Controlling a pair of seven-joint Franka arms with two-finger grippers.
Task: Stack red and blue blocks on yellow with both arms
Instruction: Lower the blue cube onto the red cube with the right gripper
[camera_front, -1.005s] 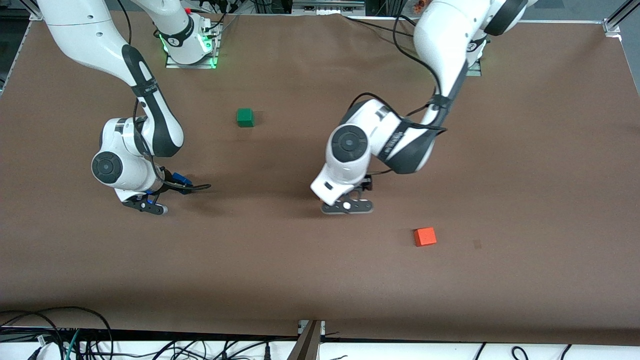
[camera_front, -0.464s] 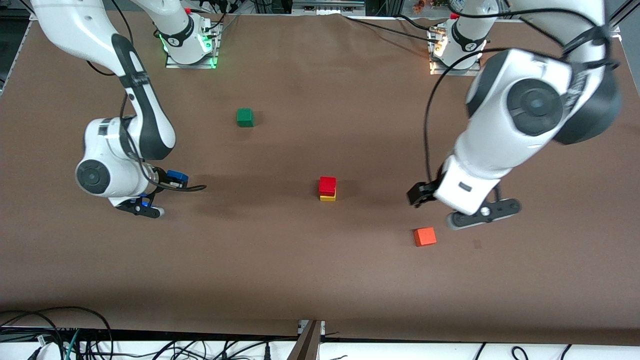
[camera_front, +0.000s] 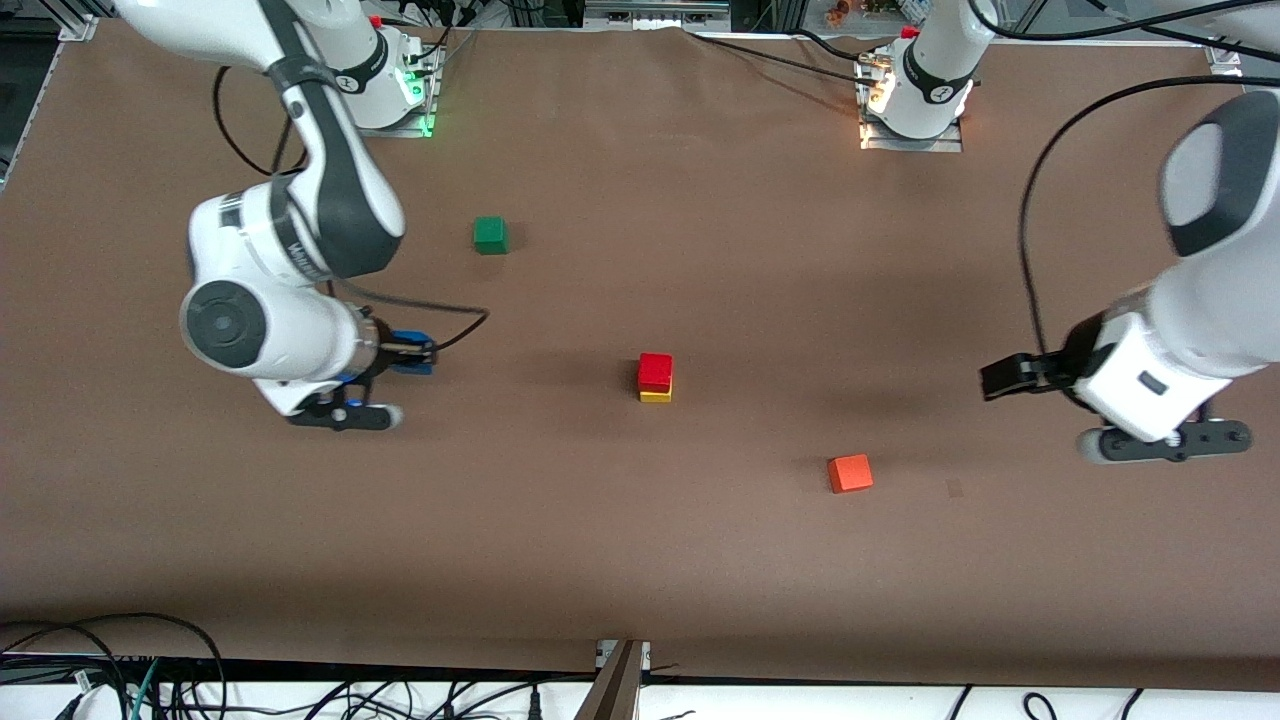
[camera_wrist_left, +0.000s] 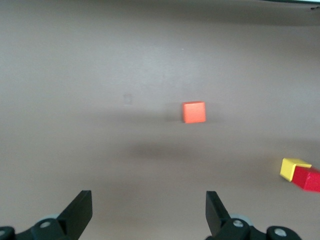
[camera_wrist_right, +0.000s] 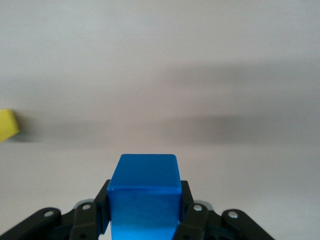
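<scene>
The deep red block (camera_front: 655, 370) sits on the yellow cube (camera_front: 655, 396) mid-table; both also show in the left wrist view, red (camera_wrist_left: 307, 179) and yellow (camera_wrist_left: 292, 167). My right gripper (camera_front: 340, 412) is shut on the royal blue block (camera_wrist_right: 145, 192) and holds it above the table, toward the right arm's end from the stack. The yellow cube shows at the edge of the right wrist view (camera_wrist_right: 7, 125). My left gripper (camera_front: 1165, 444) is open and empty (camera_wrist_left: 148, 202), up over the table near the left arm's end.
A green cube (camera_front: 490, 235) lies farther from the front camera than the stack. An orange-red cube (camera_front: 850, 473) lies nearer, toward the left arm's end, and shows in the left wrist view (camera_wrist_left: 194, 112). Cables run along the front edge.
My left arm has left the red block on the yellow cube and swung away toward its end of the table. My right gripper has risen and shifted toward the stack with the blue block.
</scene>
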